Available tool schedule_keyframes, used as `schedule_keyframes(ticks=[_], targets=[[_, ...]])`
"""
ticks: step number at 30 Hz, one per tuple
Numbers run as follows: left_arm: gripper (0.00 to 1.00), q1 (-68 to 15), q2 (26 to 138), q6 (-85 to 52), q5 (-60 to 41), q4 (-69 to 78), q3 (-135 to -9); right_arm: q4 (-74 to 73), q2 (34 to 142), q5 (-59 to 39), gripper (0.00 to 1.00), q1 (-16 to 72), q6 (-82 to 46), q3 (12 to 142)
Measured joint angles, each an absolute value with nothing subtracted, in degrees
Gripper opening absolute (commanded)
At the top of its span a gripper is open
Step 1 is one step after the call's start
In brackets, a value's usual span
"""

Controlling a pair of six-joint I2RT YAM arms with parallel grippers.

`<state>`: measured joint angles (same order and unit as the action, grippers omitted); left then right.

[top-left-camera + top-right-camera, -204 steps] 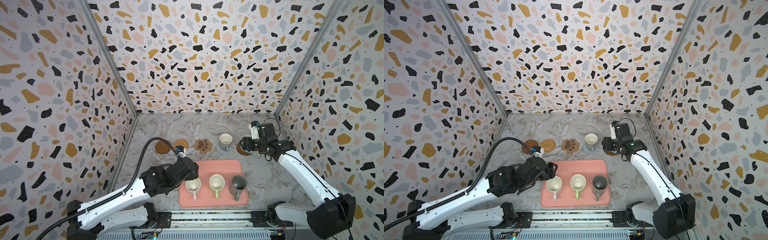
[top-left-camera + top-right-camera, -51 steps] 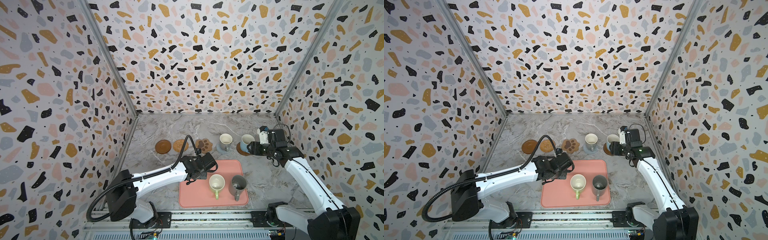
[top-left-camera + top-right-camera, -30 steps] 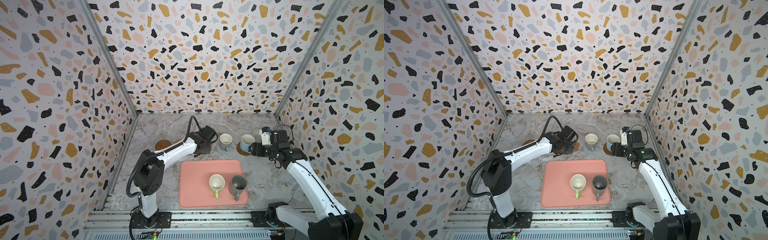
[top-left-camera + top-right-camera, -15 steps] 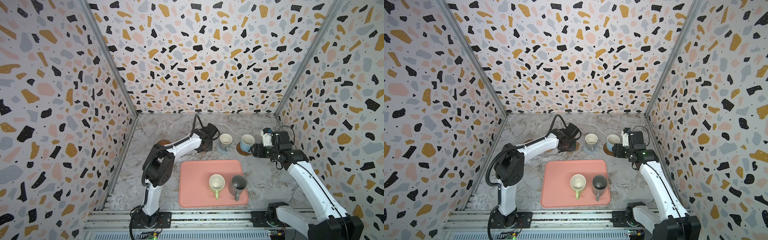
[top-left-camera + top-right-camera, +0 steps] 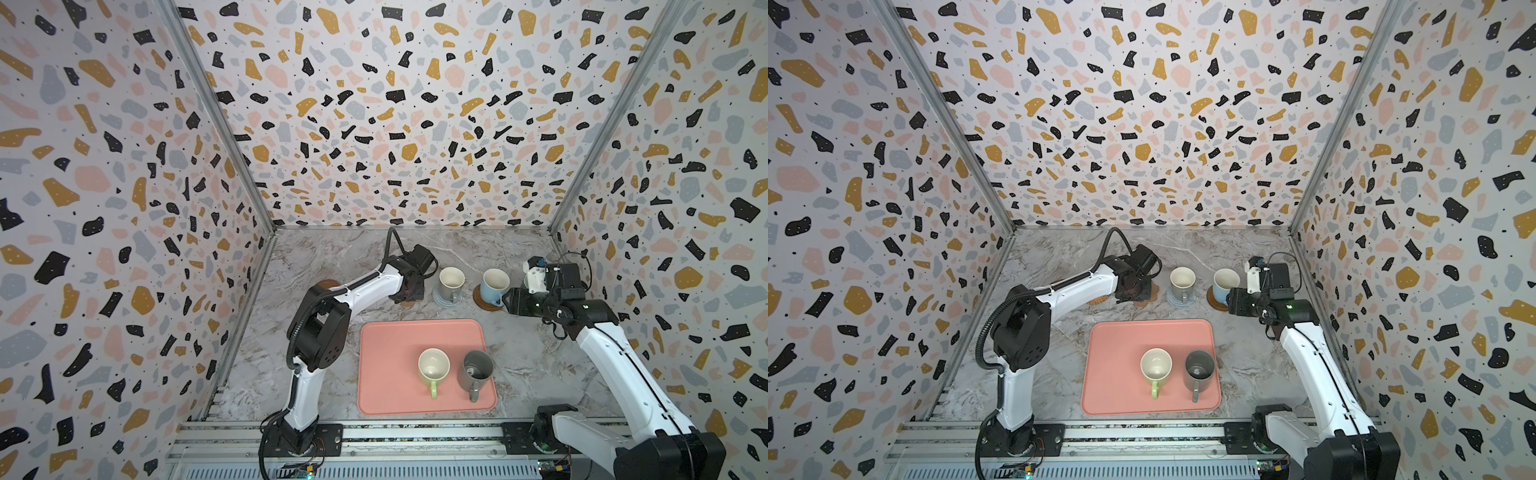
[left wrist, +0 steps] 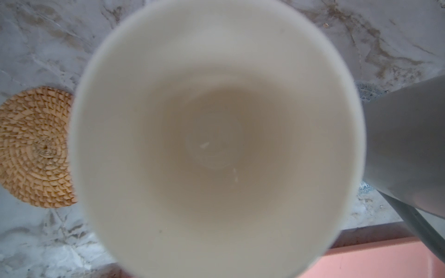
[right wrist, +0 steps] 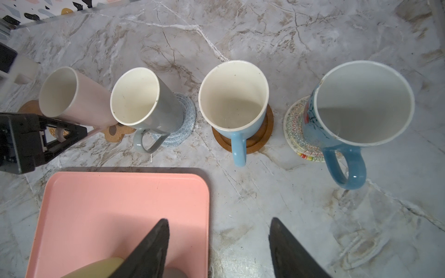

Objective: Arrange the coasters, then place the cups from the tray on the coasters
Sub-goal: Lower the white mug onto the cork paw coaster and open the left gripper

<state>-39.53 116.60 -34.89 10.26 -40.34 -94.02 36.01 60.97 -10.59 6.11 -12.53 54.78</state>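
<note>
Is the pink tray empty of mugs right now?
No, in a top view a light green mug and a dark grey mug stand on the tray.

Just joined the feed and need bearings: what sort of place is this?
Probably a staged robot test booth, not a real kitchen: terrazzo-print walls box in a marble-look tabletop, and an aluminium rail runs along its front edge.
</note>
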Motion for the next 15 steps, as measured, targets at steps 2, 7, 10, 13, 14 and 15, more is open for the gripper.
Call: schedule_keyframes(ticks=[2, 7, 10, 13, 14, 15], targets=[[0.15, -39.5, 116.6, -34.9, 10.1, -40.3, -94.0, 36.0, 61.0, -10.8, 0.68, 6.0, -12.5, 54.8], [0.16, -39.5, 116.6, -35.0, 10.0, -40.2, -94.0, 36.0, 61.0, -11.0, 0.68, 5.8, -12.5, 54.8], [0.17, -39.5, 116.6, -35.1, 9.9, -40.0, -93.8, 36.0, 61.0, -11.0, 0.68, 5.8, -12.4, 54.8], [0.17, -39.5, 116.6, -35.2, 9.9, -39.7, -93.4, 36.0, 61.0, -11.0, 0.68, 5.7, -12.4, 54.6], [0.17, -39.5, 116.6, -35.2, 9.9, -39.7, -93.3, 36.0, 61.0, -11.0, 0.68, 5.7, -12.3, 54.5], [0.17, -39.5, 116.6, -35.2, 9.9, -39.7, -93.1, 36.0, 61.0, -11.0, 0.68, 5.6, -12.3, 54.5]])
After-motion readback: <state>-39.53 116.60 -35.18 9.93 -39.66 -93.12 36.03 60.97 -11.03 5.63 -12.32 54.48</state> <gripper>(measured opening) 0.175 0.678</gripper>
